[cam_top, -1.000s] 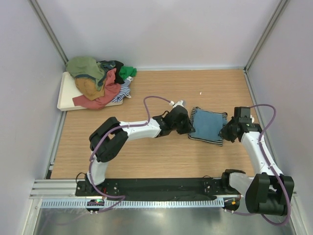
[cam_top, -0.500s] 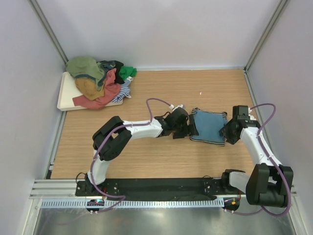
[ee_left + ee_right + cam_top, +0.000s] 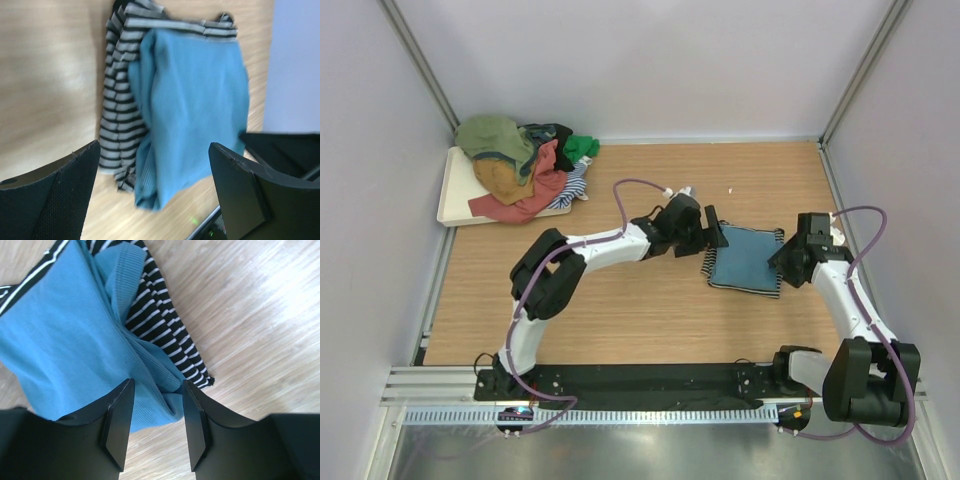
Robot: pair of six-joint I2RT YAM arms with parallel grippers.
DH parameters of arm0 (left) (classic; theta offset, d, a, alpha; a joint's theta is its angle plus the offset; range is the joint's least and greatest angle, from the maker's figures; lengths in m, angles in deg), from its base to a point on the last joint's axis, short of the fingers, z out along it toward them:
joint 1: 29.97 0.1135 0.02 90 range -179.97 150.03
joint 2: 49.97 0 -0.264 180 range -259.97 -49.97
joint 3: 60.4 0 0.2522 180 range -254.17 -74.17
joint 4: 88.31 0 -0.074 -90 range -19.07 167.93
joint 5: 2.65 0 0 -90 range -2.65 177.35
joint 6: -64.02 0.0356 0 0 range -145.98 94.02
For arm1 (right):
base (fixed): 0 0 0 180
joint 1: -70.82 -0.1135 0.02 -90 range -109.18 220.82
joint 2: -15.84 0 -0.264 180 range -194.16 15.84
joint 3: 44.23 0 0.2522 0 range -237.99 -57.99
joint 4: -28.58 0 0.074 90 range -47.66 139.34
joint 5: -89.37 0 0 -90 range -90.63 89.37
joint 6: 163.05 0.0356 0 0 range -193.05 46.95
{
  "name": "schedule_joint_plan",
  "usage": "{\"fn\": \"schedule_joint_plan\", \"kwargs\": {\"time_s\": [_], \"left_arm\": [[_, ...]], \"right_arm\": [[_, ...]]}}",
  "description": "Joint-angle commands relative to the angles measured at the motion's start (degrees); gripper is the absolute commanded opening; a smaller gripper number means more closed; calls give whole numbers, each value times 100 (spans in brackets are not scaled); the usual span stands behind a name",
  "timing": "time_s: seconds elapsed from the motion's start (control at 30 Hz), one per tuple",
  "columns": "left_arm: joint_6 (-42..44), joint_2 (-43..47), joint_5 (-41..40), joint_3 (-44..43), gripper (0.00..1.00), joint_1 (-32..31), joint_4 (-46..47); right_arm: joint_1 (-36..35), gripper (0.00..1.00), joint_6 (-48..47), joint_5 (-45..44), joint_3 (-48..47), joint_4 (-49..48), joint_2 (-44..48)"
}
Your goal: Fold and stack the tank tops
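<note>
Reaching forward from the near edge of the desk [image 3: 620, 330], both arms meet at a folded stack that lies right of the middle, well short of the right edge. A blue top [image 3: 745, 258] sits folded on a striped top [image 3: 708, 264], whose black-and-white bands show along the stack's left and near sides.

The right claw [image 3: 782, 262] sits at the stack's right side. It is about half open, and in the right wrist view the bunched blue corner lies under the gap between its fingers. The fingers stand clear of the cloth on both sides and pinch nothing.

The left claw [image 3: 713, 233] is at the far-left corner of the stack, just beside the striped edge. It is spread wide and holds nothing. In its wrist view both tops lie beyond its fingers.

Farther off, in the far left corner of the desk, a heap of tops [image 3: 520, 165] in olive, mustard, coral, green and stripes rests on a white tray [image 3: 455, 190] and spills over the tray's right rim, well apart from both claws.
</note>
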Motion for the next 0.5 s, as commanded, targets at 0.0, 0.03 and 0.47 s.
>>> {"fn": "schedule_joint_plan", "kwargs": {"time_s": [0.0,0.03,0.47], "left_arm": [[151,-456,19,-656,89,40,-93],[142,-535,19,-746,88,40,-157],[-130,-1441,361,-1196,30,127,-202]], "right_arm": [[26,49,-104,165,-234,-326,160],[26,49,-103,182,-251,-327,160],[26,49,-112,358,-366,-344,371]]}}
